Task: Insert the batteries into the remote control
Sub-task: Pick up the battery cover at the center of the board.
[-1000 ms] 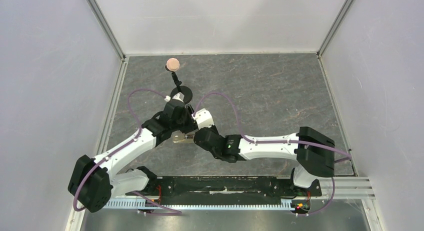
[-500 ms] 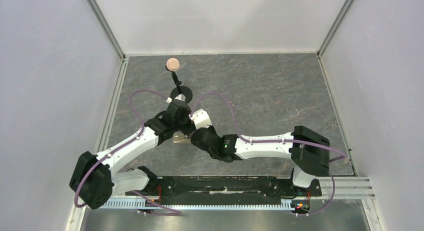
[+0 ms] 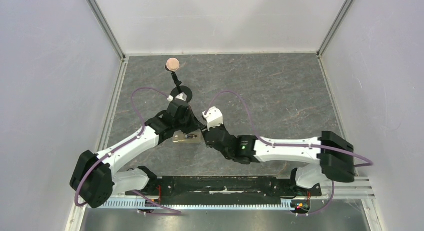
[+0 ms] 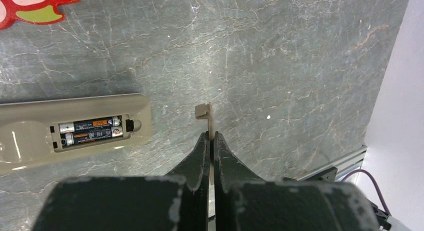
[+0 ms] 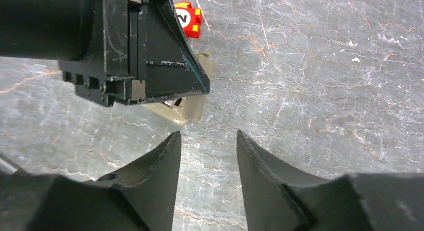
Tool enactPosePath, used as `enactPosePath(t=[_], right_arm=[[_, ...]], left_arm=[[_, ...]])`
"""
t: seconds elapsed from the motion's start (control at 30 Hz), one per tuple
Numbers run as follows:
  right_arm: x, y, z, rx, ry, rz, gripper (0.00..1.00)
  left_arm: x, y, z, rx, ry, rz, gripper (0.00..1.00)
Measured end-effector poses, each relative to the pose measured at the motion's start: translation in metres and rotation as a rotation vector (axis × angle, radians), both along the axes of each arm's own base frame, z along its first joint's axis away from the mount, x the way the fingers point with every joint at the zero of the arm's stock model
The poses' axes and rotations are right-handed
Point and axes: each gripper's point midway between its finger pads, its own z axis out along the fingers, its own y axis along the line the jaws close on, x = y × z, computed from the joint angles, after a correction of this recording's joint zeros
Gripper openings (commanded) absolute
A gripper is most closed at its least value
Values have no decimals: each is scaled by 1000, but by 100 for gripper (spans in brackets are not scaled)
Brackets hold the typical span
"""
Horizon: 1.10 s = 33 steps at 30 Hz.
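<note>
The remote control (image 4: 30,136) lies tan back up on the table, also seen in the top view as the remote control (image 3: 186,137). Its compartment is uncovered and the two batteries (image 4: 90,131) lie in it side by side. My left gripper (image 4: 210,134) is shut on the thin beige cover piece (image 4: 204,111), held edge-on just right of the remote. My right gripper (image 5: 209,133) stands open over bare table with nothing between its fingers. It faces the left gripper's black body and the cover piece (image 5: 195,108).
A red gadget (image 5: 189,19) lies beyond the grippers, its corner also in the left wrist view as the red gadget (image 4: 30,6). A small stand with a pink disc (image 3: 172,64) rises at the back left. The enclosure's walls ring the dark stone table (image 3: 280,96).
My left gripper has shut on the cover piece. My right gripper has opened and its arm has drawn back to the right, away from the remote.
</note>
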Motion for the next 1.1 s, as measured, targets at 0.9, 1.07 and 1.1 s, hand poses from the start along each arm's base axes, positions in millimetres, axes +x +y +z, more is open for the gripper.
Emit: enactPosePath(t=[0.9,1.07,1.1], right_arm=[[-62,-21,131,501,122,688,51],[-92,-15,128,480,192,876,38],[-95,-15,125,472,204,892,34]], left_arm=[[-124,-42,126,-347,-558,-1050,2],[-141,-40,142,-391,-587,-1160,2],[-144,-39,144,-396,-590,-1177,2]])
